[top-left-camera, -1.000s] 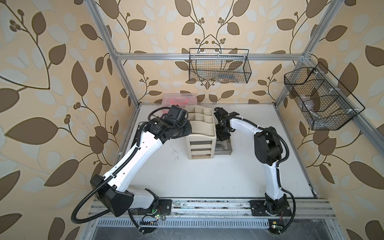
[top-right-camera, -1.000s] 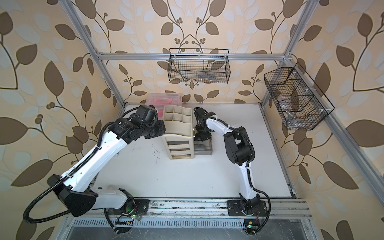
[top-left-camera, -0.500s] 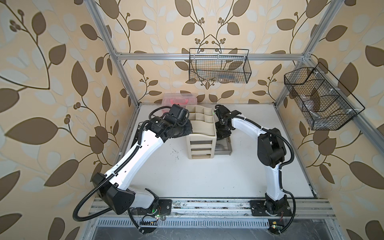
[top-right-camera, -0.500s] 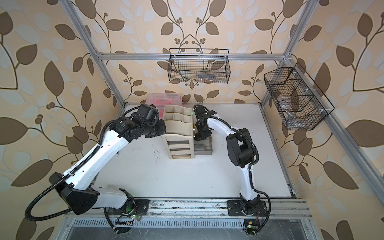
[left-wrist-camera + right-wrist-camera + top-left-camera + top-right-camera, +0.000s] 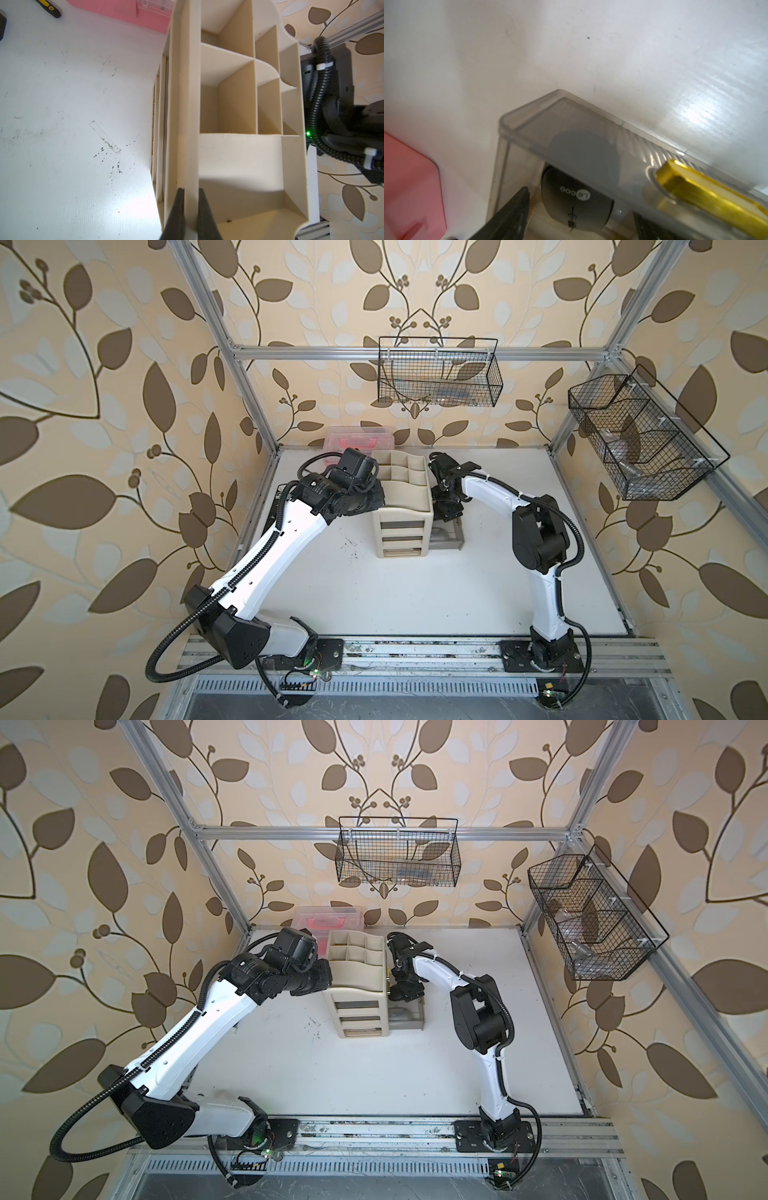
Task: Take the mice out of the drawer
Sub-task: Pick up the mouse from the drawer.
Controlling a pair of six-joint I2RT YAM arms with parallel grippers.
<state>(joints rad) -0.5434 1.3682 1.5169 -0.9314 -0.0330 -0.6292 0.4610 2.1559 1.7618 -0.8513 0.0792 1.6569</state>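
A beige organizer [image 5: 403,489] stands mid-table, and its smoky clear drawer [image 5: 451,537] is pulled out on the right-hand side. In the right wrist view one black mouse [image 5: 575,199] lies inside the drawer [image 5: 529,116], behind the front wall with its gold handle [image 5: 708,193]. My right gripper [image 5: 579,224] is lowered into the drawer and open. Its fingers [image 5: 512,216] straddle the mouse with a small gap on each side. My left gripper [image 5: 190,190] is shut on the organizer's [image 5: 239,158] side wall. Any other mice are hidden.
A pink-lidded clear box [image 5: 359,439] sits at the back just behind the organizer. Black wire baskets hang on the back wall [image 5: 438,373] and the right wall [image 5: 640,439]. A yellow-and-black tool [image 5: 49,9] lies on the table to the organizer's left.
The right gripper's jaws have spread wider over the drawer, and the right arm's elbow has shifted slightly to the right. The left arm has stayed put on the organizer.
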